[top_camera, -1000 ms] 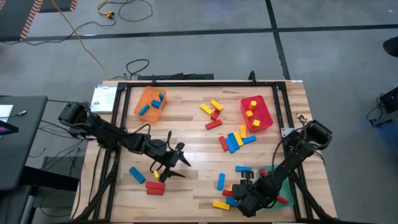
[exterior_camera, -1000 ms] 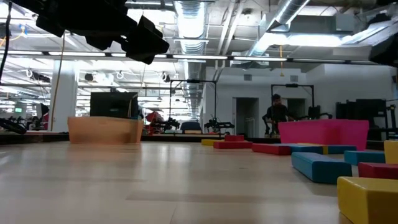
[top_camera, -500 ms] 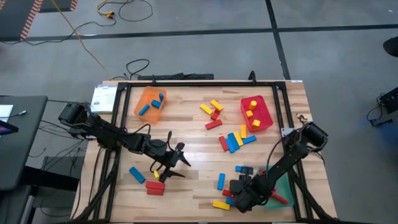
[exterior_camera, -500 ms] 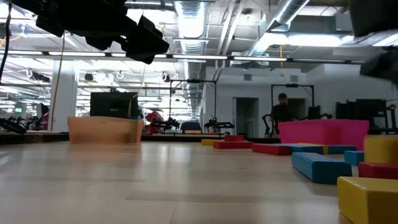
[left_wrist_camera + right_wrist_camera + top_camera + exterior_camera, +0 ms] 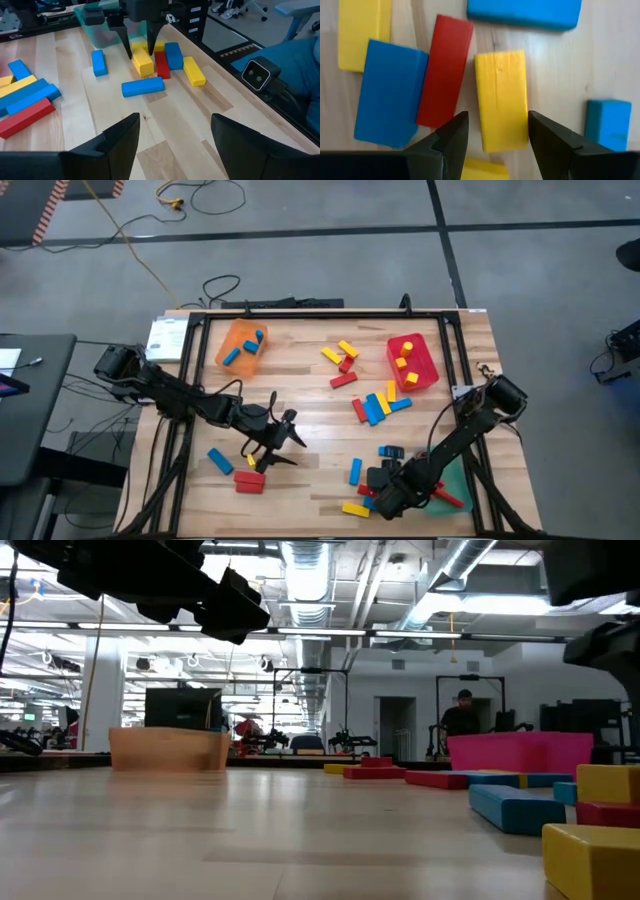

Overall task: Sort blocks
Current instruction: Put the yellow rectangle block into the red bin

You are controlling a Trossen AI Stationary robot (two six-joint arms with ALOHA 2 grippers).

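**Right gripper straddles a yellow block in the lower-right cluster**

In the high view we see our right gripper (image 5: 382,496) low on the table, at the lower right of the frame, over a tight cluster of blocks beside the green tray (image 5: 458,479). Its wrist view shows the two fingers (image 5: 451,137) spread, one on each side of a yellow block (image 5: 501,99) that lies flat on the wood; nothing is clamped. Just off that yellow block's long side is a red block (image 5: 444,69), and against the red one lies a blue block (image 5: 387,93). Another blue block (image 5: 524,12) lies crosswise beyond them.

Our left gripper (image 5: 285,442) hangs above the lower-left middle of the frame, its fingers standing wide and empty, near a red block (image 5: 250,481) and a blue block (image 5: 220,461).

More blocks are scattered elsewhere in the high view: a loose group (image 5: 378,406) of blue, red and yellow right of centre, and a few (image 5: 342,360) at upper centre. The orange tray (image 5: 240,346) at upper left holds blue blocks; the red tray (image 5: 412,363) at upper right holds yellow ones.
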